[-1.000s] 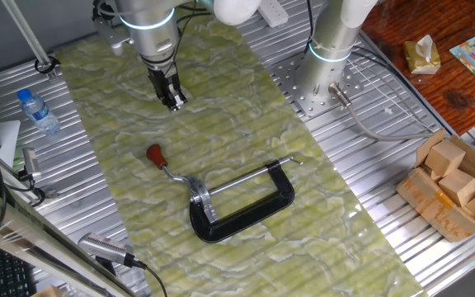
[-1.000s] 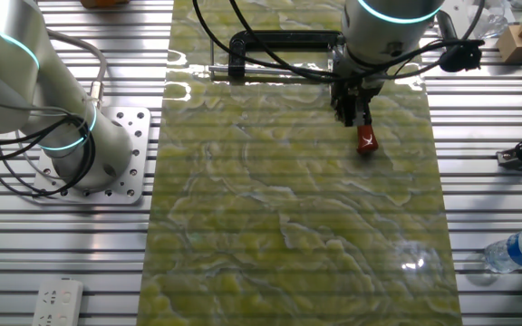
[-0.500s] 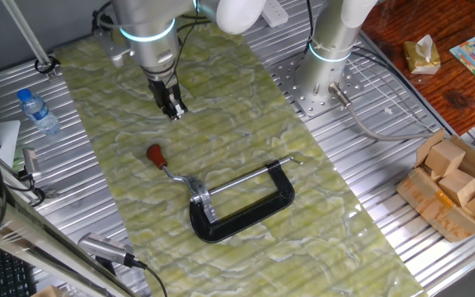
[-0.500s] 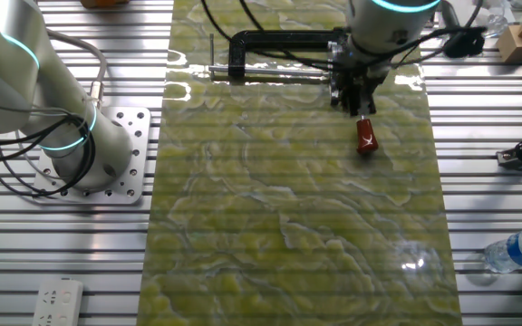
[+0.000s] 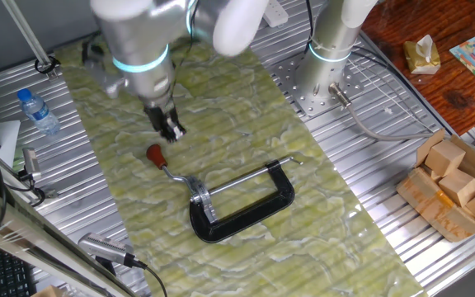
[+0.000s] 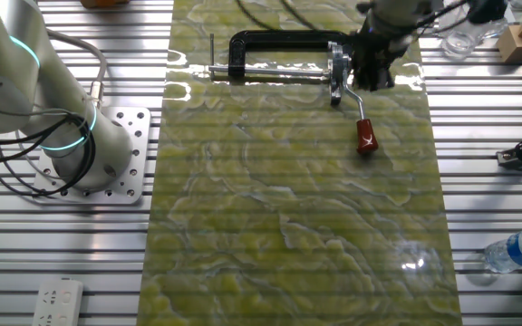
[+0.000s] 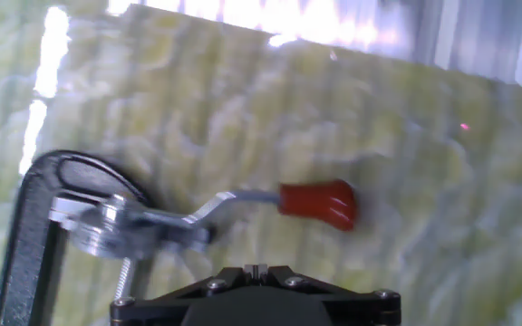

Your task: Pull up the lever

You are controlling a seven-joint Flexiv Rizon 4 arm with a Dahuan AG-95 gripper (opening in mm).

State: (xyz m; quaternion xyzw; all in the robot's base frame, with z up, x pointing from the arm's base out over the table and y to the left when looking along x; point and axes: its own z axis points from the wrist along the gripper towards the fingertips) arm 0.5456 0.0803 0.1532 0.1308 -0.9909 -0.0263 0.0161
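The lever is a thin bent silver rod [image 5: 171, 172] ending in a red-brown knob [image 5: 153, 153]. It lies flat on the green mat, joined to the silver bracket [image 5: 201, 203] of the black C-clamp [image 5: 250, 213]. My gripper [image 5: 171, 129] hovers just beyond the knob, apart from it, fingers together and empty. In the other fixed view the gripper [image 6: 370, 74] is over the rod [image 6: 355, 100], near the bracket, with the knob [image 6: 366, 136] below it. In the hand view the knob [image 7: 319, 202], rod [image 7: 234, 201] and bracket [image 7: 107, 226] lie ahead of the shut gripper [image 7: 256, 270].
A water bottle [image 5: 36, 110] lies left of the mat and also shows in the other fixed view [image 6: 519, 249]. A second arm's base [image 5: 320, 78] stands at the mat's far right edge. A cardboard tray of wooden blocks [image 5: 456, 186] sits at the right.
My gripper has moved a short way toward the clamp and now hangs close by the lever's knob. The clamp and lever have not moved.
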